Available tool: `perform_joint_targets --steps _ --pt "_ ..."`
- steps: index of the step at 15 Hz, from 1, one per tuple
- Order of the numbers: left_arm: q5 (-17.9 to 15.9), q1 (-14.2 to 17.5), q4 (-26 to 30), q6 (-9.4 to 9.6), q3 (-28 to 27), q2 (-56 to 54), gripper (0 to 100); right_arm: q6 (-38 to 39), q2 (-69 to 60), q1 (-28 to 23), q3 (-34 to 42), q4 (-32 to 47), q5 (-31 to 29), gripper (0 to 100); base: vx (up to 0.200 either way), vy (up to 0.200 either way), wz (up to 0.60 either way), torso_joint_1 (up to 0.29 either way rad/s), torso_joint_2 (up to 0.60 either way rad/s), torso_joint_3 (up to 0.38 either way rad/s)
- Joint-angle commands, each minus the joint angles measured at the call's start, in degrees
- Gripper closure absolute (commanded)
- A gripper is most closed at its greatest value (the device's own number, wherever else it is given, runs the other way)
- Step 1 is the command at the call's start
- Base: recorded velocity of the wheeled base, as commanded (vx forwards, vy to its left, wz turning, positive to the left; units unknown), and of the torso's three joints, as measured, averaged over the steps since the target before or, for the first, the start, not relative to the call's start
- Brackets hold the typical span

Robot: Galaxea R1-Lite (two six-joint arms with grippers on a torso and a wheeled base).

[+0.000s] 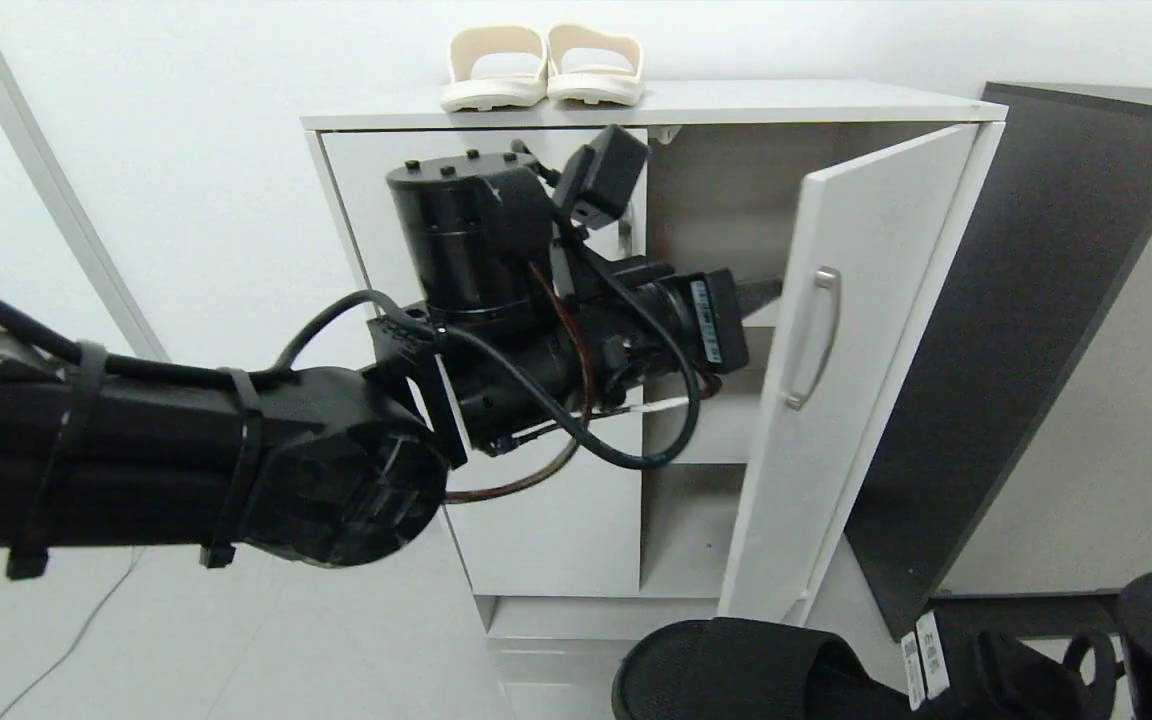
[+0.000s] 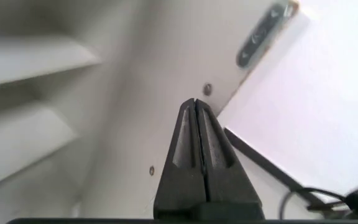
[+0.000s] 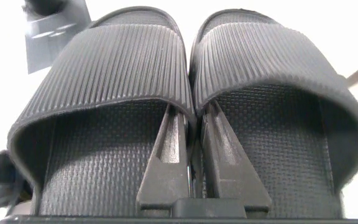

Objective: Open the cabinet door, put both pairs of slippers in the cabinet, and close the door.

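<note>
Head view has the cabinet door [image 1: 866,350] swung partway out, its handle [image 1: 816,335] facing the room. The left gripper [image 1: 761,290] is pushed into the gap behind it. Seen from the left wrist, that gripper's fingers [image 2: 185,149] are pressed together on nothing, beside the shelves [image 2: 30,59]. Whether the tip touches the door I cannot tell.

The right gripper [image 3: 194,155] is clenched on the black slippers [image 3: 191,81], pinching the two inner edges together, and holds them low in front of the cabinet [image 1: 636,105]. The cream slippers [image 1: 543,65] sit on the cabinet's top.

The likeliest trouble, I judge, is the door. A closed tip bearing on a smooth panel could skate off, and the door might swing back across the opening. The left arm also crosses that opening (the black pair would have to get past it). And a pinch on two soft edges could let one slipper slide free.

White stickers [image 1: 916,650] show by the right arm and a label [image 1: 701,320] on the left wrist, the print too small to read.
</note>
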Motion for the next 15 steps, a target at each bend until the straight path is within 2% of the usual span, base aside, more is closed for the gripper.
perform_joint_targets --steps 1,3,6,7,9,10,11,12,13,14,15 --pt "0.32 -3.81 -0.86 1.22 0.56 1.53 100 -0.01 -0.57 0.81 0.47 -0.08 -0.03 100 0.000 0.000 0.00 0.000 0.00 0.000" --pt "0.40 -3.02 -0.86 1.13 0.56 1.62 100 -1.42 -0.75 0.89 0.73 0.01 0.05 100 0.000 0.000 0.00 0.000 0.00 0.000" --pt "0.93 0.58 -1.74 1.22 1.96 -1.11 100 -1.42 -0.13 0.81 0.56 -0.25 0.05 100 0.000 0.000 0.00 0.000 0.00 0.000" --pt "2.69 1.46 -2.18 1.31 3.02 -3.22 100 -1.33 0.57 0.45 0.20 -0.34 -0.03 100 0.000 0.000 0.00 0.000 0.00 0.000" --pt "10.86 2.78 -2.09 2.01 6.80 -9.46 100 -0.98 2.77 -3.50 -1.55 -0.25 -0.56 100 0.000 0.000 0.00 0.000 0.00 0.000" --pt "15.61 3.22 -1.56 3.42 10.49 -13.94 100 -0.63 4.09 -5.52 -2.96 -0.25 -3.11 100 0.000 0.000 0.00 0.000 0.00 0.000" --pt "19.65 4.01 -0.86 6.14 15.41 -19.30 100 1.48 5.58 -6.31 -4.72 -0.34 -7.68 100 0.000 0.000 0.00 0.000 0.00 0.000" --pt "23.17 4.80 0.99 9.74 20.59 -25.02 100 4.91 6.37 -6.31 -6.21 -0.43 -11.64 100 0.000 0.000 0.00 0.000 0.00 0.000" --pt "25.80 6.21 4.15 12.12 24.99 -31.87 100 7.81 6.90 -6.14 -7.71 -0.43 -13.92 100 0.000 0.000 0.00 0.000 0.00 0.000" --pt "26.95 10.34 10.04 12.73 28.07 -39.17 100 9.65 8.13 -6.14 -9.38 -0.52 -14.71 100 0.000 0.000 0.00 0.000 0.00 0.000" --pt "27.04 15.79 17.07 12.82 29.82 -45.58 100 10.62 9.10 -6.23 -10.43 -0.52 -16.29 100 0.000 0.000 0.00 0.000 0.00 0.000"
